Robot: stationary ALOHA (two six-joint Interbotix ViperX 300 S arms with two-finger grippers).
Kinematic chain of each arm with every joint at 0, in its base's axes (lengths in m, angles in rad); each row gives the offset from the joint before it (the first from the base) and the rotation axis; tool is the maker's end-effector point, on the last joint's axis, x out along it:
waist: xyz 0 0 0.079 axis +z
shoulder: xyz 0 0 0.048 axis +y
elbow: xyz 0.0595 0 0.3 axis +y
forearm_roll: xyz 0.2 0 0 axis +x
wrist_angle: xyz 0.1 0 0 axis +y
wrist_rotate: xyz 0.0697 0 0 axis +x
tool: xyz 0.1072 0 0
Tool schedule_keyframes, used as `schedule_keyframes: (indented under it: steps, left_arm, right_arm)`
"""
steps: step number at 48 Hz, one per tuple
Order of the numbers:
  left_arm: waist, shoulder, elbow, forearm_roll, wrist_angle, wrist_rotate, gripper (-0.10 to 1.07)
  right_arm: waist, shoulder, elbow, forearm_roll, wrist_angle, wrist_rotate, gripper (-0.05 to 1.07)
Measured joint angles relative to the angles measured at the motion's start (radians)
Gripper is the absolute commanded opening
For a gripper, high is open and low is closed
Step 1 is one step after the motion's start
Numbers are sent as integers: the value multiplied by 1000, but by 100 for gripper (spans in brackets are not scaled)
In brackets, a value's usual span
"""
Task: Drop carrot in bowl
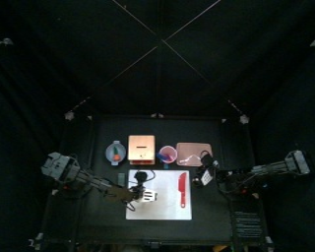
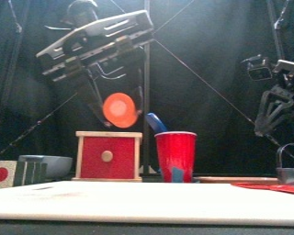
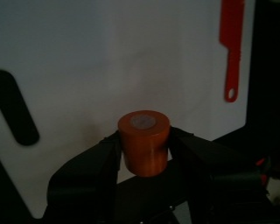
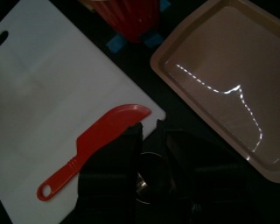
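An orange carrot piece [image 3: 143, 144], a short stub, stands upright between the jaws of my left gripper [image 3: 145, 150], which is shut on it. In the front view the carrot [image 2: 117, 108] hangs under the raised left gripper [image 2: 113, 103], well above the table. From above, the left gripper [image 1: 145, 195] is over the white cutting board [image 1: 160, 202]. The grey bowl [image 1: 115, 151] sits at the back left of the table, beyond the board. My right gripper [image 4: 150, 171] rests shut and empty at the board's right edge, near the pink tray [image 4: 230, 79].
Behind the board stand a red-faced wooden box [image 2: 107, 156], a red cup [image 2: 175, 156] and the pink tray [image 1: 193, 154], in a row with the bowl. A red knife [image 1: 183, 189] lies on the board's right half.
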Motion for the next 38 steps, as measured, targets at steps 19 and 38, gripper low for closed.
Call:
schedule_keyframes:
  steps: [19, 38]
  left_arm:
    - [244, -434, 385, 67, -29, 114, 75]
    - [506, -594, 669, 314, 60, 112, 76]
  right_arm:
    - [-43, 0, -6, 2, 2, 0, 63]
    - [-80, 0, -20, 31, 2, 0, 63]
